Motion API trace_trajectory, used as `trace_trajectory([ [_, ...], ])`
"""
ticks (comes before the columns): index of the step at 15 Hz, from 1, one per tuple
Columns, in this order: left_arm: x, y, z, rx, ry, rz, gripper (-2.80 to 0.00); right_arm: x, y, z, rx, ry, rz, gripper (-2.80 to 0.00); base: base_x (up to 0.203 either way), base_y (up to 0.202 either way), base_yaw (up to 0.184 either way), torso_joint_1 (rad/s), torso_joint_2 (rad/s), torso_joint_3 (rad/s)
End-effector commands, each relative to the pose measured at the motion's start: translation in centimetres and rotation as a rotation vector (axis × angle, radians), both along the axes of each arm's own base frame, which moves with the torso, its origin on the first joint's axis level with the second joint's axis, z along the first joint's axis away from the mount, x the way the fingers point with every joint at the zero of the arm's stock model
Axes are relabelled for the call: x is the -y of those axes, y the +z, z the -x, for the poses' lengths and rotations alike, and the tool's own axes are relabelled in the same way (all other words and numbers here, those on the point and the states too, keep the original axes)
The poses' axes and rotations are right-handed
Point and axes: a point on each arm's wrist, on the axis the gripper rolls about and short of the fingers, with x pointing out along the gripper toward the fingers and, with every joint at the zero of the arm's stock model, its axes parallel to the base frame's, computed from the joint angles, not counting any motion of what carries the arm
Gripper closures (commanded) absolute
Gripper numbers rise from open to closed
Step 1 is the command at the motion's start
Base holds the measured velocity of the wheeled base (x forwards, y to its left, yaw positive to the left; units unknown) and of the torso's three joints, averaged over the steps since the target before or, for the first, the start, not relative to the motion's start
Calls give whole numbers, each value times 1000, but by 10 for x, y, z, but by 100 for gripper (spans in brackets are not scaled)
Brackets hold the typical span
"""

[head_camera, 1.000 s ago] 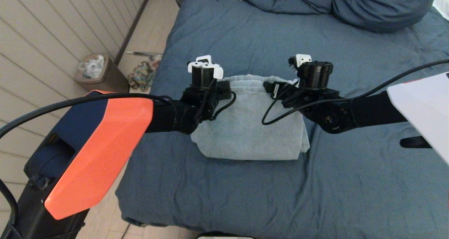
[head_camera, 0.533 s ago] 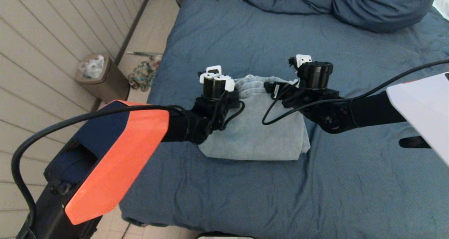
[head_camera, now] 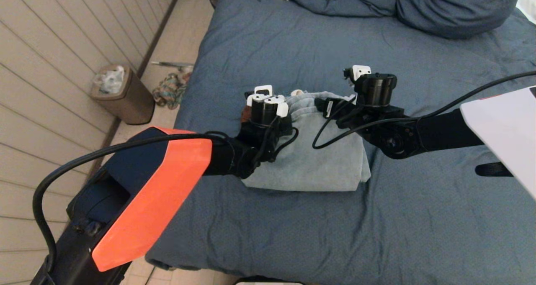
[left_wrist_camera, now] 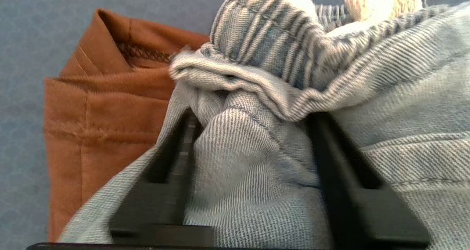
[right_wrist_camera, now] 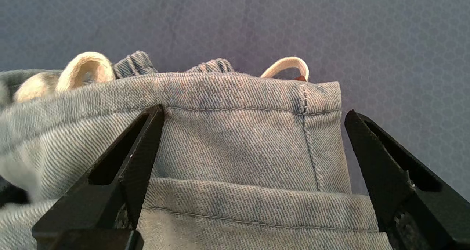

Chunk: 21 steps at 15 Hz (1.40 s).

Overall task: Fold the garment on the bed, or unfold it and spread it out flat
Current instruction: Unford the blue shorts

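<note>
So the bed with the wrinkled slate-blue cover filled most of the head view, and the folded light denim garment sat on it about mid-cover, well short of the bunched blue duvet at the far end. The left gripper was down at the garment's far left corner, its two black fingers pressed in on either side of a bunched ridge of denim right under the elastic waistband, so it had cloth clamped between them. A brown garment poked out from under the denim on that same side. The right gripper was at the garment's far right corner, fingers spread wide apart over the folded edge, gripping nothing. Cream drawstring loops stuck out past that edge.
</note>
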Motion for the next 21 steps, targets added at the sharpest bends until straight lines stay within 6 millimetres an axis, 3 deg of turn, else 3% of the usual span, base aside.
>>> trace_trajectory([
  [1,-15,26,-1,44,29,39,0,0,1,1,4,-2,-2,-280,0,0,0,0,0,0],
  [4,-31,58,5,86,47,77,0,1,2,2,5,-4,-3,-280,0,0,0,0,0,0],
  [10,-32,58,5,88,79,77,0,2,4,3,9,-6,-6,-280,0,0,0,0,0,0],
  [14,-37,59,16,75,71,66,0,4,16,11,6,-6,-4,-280,0,0,0,0,0,0],
  [21,-32,48,15,66,56,57,0,0,4,5,-18,8,5,-280,0,0,0,0,0,0],
])
